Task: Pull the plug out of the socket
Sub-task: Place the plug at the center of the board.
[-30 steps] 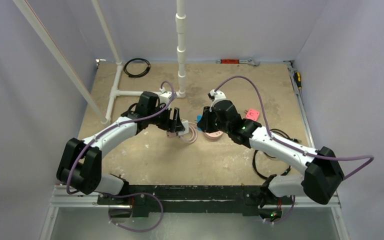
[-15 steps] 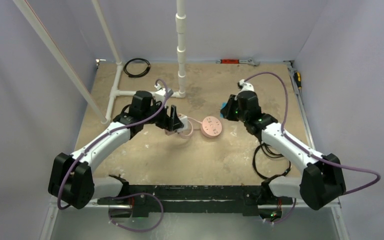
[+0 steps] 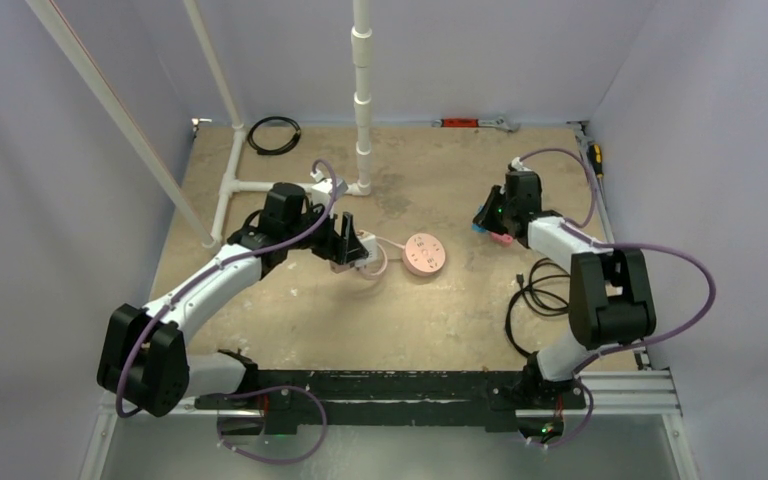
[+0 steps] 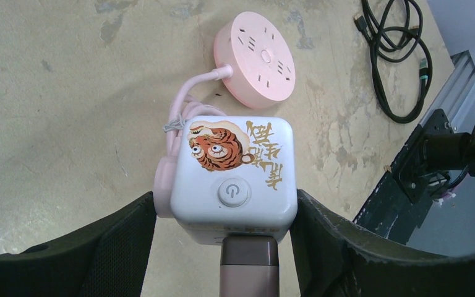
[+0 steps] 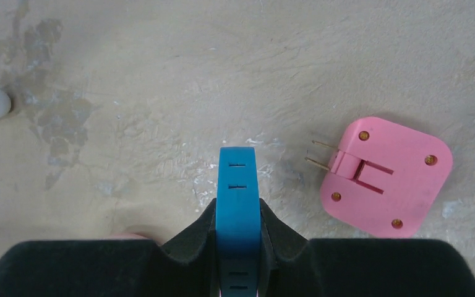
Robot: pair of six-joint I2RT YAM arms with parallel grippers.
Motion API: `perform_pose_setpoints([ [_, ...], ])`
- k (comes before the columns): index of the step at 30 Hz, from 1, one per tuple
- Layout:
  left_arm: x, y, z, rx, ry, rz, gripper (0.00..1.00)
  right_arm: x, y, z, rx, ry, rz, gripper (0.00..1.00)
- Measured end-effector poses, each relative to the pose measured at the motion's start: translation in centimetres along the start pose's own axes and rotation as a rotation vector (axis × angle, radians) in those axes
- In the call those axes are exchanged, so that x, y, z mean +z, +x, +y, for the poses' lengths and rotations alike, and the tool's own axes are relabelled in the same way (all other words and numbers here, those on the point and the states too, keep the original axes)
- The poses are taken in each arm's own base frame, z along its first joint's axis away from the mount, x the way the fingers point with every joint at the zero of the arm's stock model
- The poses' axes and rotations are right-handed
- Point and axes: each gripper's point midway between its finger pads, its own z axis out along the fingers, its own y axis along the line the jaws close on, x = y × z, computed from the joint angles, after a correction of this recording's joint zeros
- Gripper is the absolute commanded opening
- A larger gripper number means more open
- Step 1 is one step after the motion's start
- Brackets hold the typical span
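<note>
Spreading stained beige between pale lilac walls [image 3: 660, 80], the tabletop [image 3: 290, 310] holds white pipes [image 3: 362, 90] at its far-left corner. The right tool [image 5: 238, 213] is clenched on what looks like the blue plug [image 5: 238, 173] near the right edge, well apart from the central pink socket [image 3: 424, 253]. The left tool [image 4: 226, 207] grasps a white cube [image 4: 232, 154].

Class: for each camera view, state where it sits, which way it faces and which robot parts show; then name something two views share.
Top external: above and behind the bases, looking down on the sandy table; left arm and right arm show.
Left wrist: on the left arm, looking past the left gripper, shut on a white tiger-printed cube socket.
Right wrist: looking down past the right gripper, shut on a flat blue piece.
Shared: round pink socket disc, in top external and left wrist.
</note>
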Motion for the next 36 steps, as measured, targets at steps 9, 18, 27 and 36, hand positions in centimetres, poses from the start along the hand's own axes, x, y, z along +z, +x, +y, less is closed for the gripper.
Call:
perform_pose_setpoints([
  [9,0.1,0.4,-0.2,-0.005,0.015,0.009,0.0,2.4,-0.2,0.3,-0.023,-0.024,0.04,0.0],
  [18,0.1,0.4,-0.3,-0.006,0.026,0.012,0.0,4.1,0.6,-1.1,-0.031,0.037,0.063,0.08],
  [27,0.2,0.5,-0.3,-0.007,0.027,0.014,0.0,4.3,0.3,-1.6,-0.038,0.059,0.053,0.35],
  [36,0.2,0.5,-0.4,-0.007,0.03,0.015,0.0,4.2,-0.1,-1.8,-0.041,0.072,0.041,0.49],
])
